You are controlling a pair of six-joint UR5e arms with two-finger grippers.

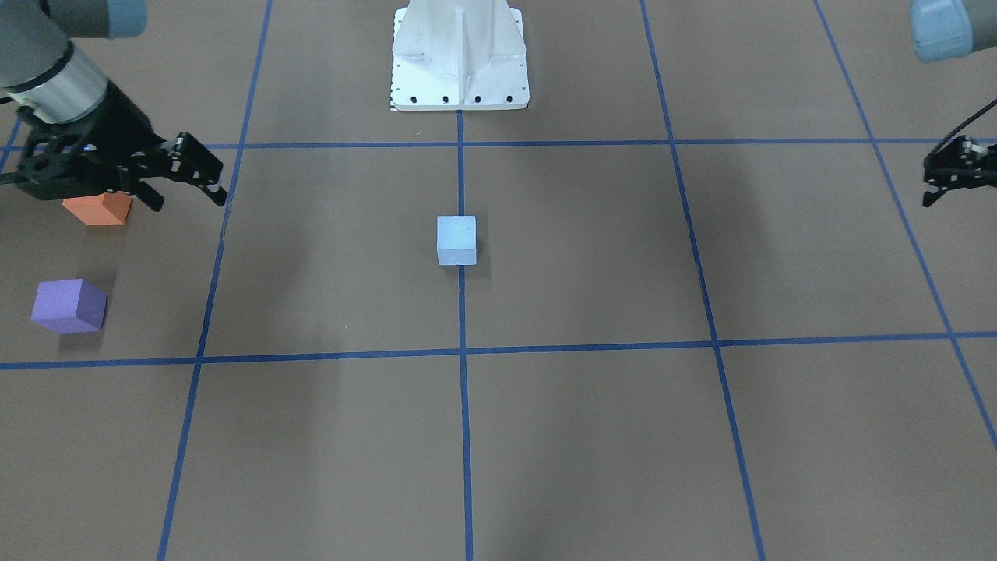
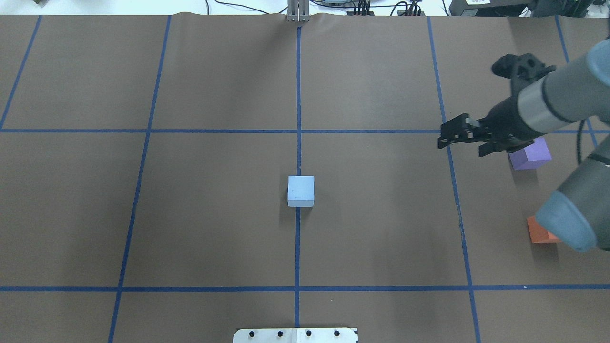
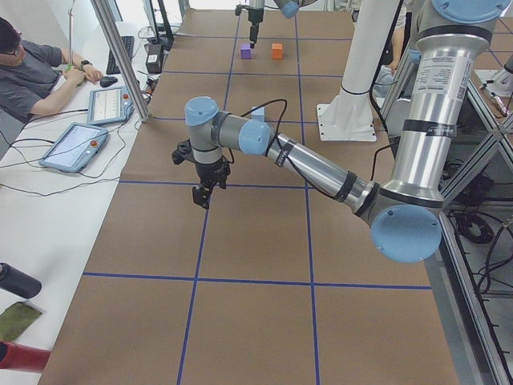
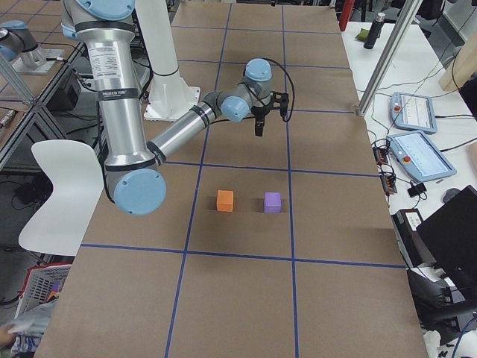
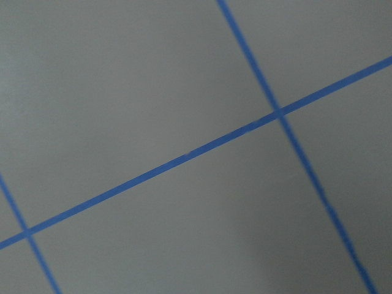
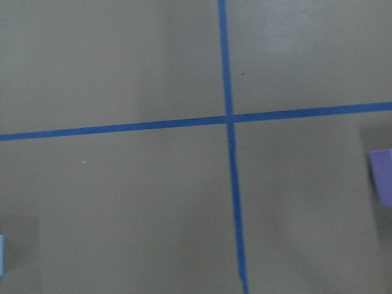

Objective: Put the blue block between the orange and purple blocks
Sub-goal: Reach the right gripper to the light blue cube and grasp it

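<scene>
The light blue block (image 1: 456, 240) sits on the centre line in the middle of the table, also in the overhead view (image 2: 301, 190). The orange block (image 1: 97, 209) and the purple block (image 1: 68, 305) lie apart on the robot's right side, with a gap between them (image 4: 225, 201) (image 4: 273, 202). My right gripper (image 1: 189, 202) hovers open and empty beside the orange block, above the table (image 2: 458, 146). My left gripper (image 1: 928, 185) hangs open and empty far off at the other side (image 3: 202, 195). The right arm's elbow hides part of the orange block (image 2: 541, 232) in the overhead view.
The robot's white base plate (image 1: 459, 62) stands at the table's robot side. Blue tape lines (image 2: 298, 95) divide the brown table into squares. An operator (image 3: 32, 72) sits at a side desk with tablets, off the table.
</scene>
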